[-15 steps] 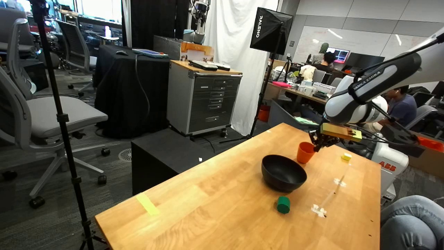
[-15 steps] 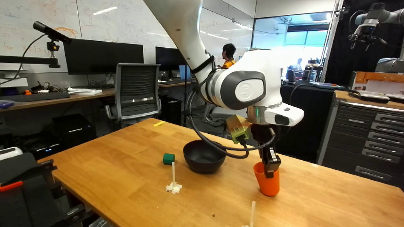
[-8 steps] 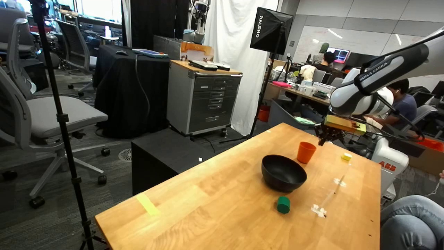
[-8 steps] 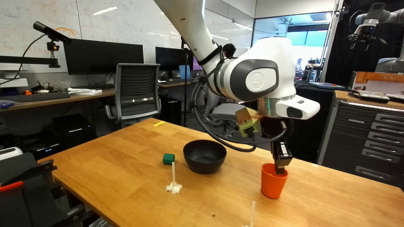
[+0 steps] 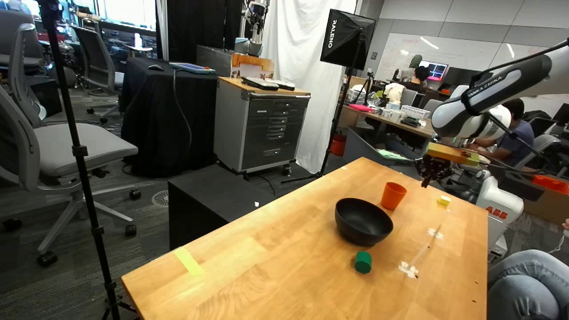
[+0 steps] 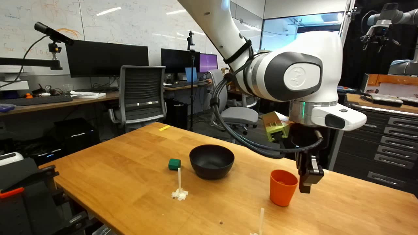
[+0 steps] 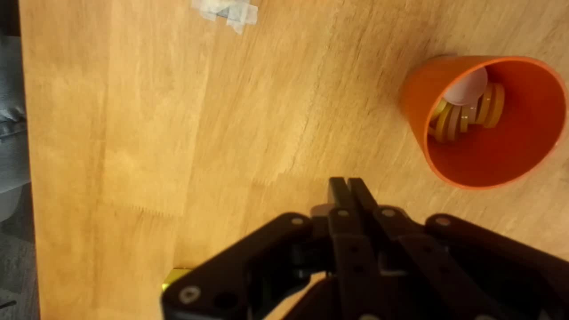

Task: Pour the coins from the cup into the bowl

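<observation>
Coins (image 7: 464, 116) in the orange cup (image 7: 511, 146) — pincer (image 7: 346, 181) farther off than before.

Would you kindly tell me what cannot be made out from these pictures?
Coins: in the wrist view, their overlap and the cup obscure how many there are.
Yellow block: partly hidden by the end effector in the wrist view.
Nearer stick: foot cut off by an exterior view's bottom edge.
</observation>
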Motion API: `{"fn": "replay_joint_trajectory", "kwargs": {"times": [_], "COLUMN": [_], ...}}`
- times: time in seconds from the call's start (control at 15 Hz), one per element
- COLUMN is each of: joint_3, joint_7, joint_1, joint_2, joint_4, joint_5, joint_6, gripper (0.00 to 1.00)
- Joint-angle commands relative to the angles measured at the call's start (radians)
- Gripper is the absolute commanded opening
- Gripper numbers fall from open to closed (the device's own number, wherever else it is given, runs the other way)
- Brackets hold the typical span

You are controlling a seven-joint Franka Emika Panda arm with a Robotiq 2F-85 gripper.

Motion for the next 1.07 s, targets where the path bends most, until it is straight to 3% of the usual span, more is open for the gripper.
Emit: {"fn": "replay_joint_trajectory", "kwargs": {"times": [0.0,0.6,1.0], "joint_3": [0.016,0.042,0.043], "joint_7": [-0.007,-0.078,-0.096], "joint_1": [-0.02,-0.004,0.001], "joint_2": [0.016,-0.005,0.022], "joint_4": [0.062,0.046,0.055], "joint_5": [0.002,-0.015,-0.036], "joint_6": [-0.067,-0.038,-0.05], "gripper": [0.33,0.99,1.0]}}
